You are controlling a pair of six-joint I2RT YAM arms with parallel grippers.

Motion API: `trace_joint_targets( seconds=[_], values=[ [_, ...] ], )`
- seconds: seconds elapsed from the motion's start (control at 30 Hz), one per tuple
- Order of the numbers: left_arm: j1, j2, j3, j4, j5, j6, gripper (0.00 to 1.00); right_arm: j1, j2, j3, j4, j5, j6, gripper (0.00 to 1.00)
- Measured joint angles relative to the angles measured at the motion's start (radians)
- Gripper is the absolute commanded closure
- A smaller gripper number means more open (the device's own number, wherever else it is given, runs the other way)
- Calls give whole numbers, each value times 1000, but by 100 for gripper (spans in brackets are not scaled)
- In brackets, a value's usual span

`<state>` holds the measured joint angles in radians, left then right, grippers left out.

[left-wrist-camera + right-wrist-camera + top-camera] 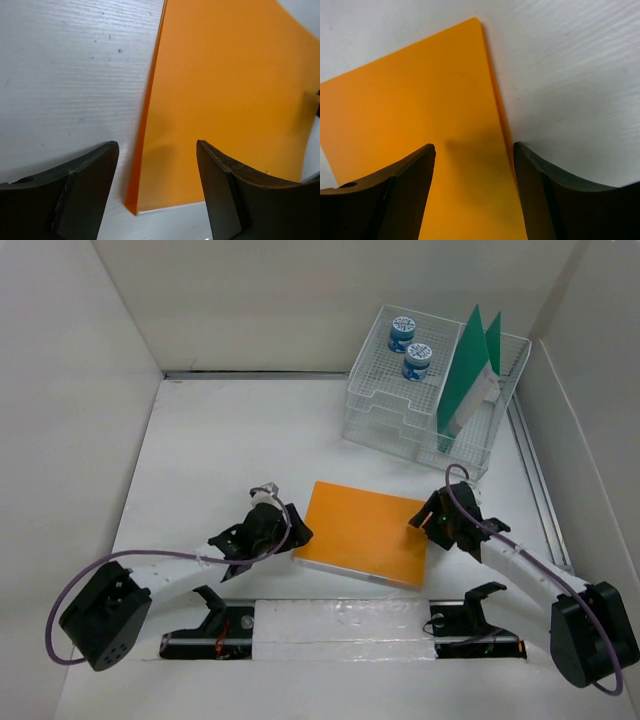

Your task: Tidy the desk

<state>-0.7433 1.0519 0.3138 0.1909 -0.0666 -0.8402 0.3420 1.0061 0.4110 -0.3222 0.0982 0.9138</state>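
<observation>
White bench (220,440) across the whole floor of the top view, boxed in by pale wall panels (80,360) on the left, right and far sides, with both arm bases at the near edge.

Near the middle, a little to the right: orange folder (365,532), flat on the bench, slightly skewed, with a pale strip along its near edge.

Left fingers (75,195) apart, low at the folder's left edge near the front corner (one finger over bare bench, the other over orange), clamped on nothing. Edge of the folder running up between them in the left wrist view.

Right fingers (555,200) apart too, at the folder's right side; right edge of the folder between the two, with orange under one finger and mostly white bench under the other. No grip visible here either.

Far right corner of the bench: wire-mesh rack (385,420), well apart from the folder. On its top tier, two blue-lidded jars (417,360) one behind the other. In its upright slot on the right, green folders (462,375) leaning, with something white tucked beside them (too small to identify).
</observation>
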Motion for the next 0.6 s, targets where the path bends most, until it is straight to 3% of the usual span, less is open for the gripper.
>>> trace_joint_targets(
  seconds=[0.03, 0.13, 0.17, 0.27, 0.6],
  values=[
    [0, 23, -13, 3, 10, -3, 36, 0, 12, 0, 13, -8, 5, 32],
    [2, 34, -21, 56, 48, -8, 37, 7, 42, -2, 62, -27, 17, 55],
    [2, 36, -27, 64, 57, -8, 37, 13, 52, -6, 81, -29, 23, 73],
    [9, 27, -43, 85, 59, -3, 38, 19, 50, -40, 133, -7, 33, 100],
    [10, -81, -62, -9, 68, 8, 35, 31, -240, -90, 264, 9, -48, 100]
  ],
)
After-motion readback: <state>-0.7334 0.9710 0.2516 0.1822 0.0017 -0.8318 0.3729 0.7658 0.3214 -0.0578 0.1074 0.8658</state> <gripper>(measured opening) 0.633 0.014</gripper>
